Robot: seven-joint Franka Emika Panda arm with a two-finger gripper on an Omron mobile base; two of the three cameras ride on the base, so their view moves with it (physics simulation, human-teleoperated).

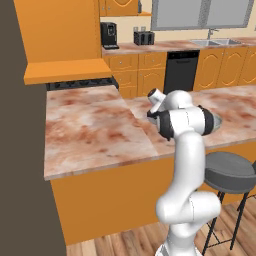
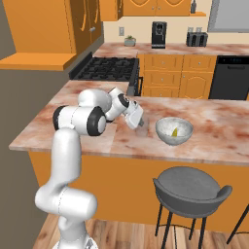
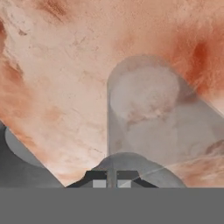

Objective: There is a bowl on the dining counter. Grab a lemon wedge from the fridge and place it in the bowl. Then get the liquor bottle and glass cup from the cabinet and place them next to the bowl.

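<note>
A grey bowl (image 2: 170, 139) stands on the marble dining counter (image 2: 214, 131), and a yellow lemon wedge (image 2: 174, 131) lies inside it. Just left of the bowl, my gripper (image 2: 138, 123) points down at the counter, shut on the wall of a clear glass cup (image 2: 141, 130). In the hand view the glass cup (image 3: 148, 113) stretches away from my gripper (image 3: 112, 181) over the marble, with the dark fingertips pressed together at its near rim. Whether the cup's base touches the counter, I cannot tell.
A grey bar stool (image 2: 189, 187) stands in front of the counter below the bowl. A gas stove (image 2: 107, 68) lies behind the counter at the left, under orange cabinets. A dark tall panel (image 1: 20, 150) borders the counter's left end.
</note>
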